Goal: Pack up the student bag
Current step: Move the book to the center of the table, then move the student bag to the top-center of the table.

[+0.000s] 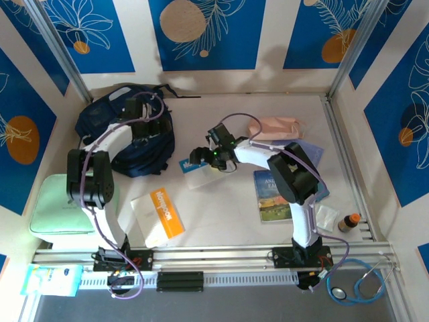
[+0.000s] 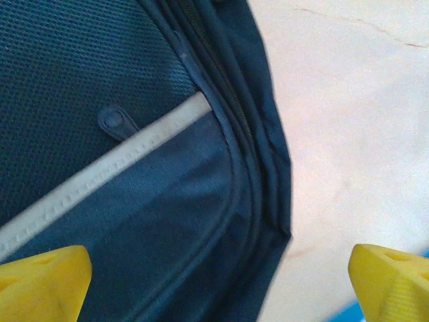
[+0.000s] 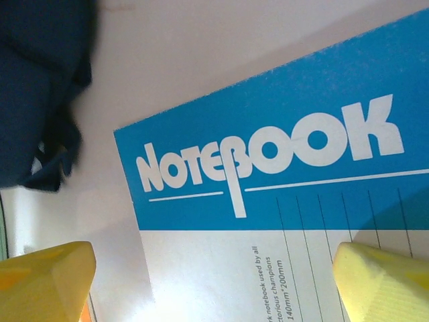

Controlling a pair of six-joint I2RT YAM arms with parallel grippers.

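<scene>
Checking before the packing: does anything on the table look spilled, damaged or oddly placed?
Nothing stands out. The student bag lies at the far left, the blue notebook flat mid-table, the orange-and-white book nearer the arms; all look intact, nothing spilled.

The blue notebook (image 3: 281, 134) reads "NOTEBOOK" in white; small print below seems to say "140mm*200mm".
</scene>
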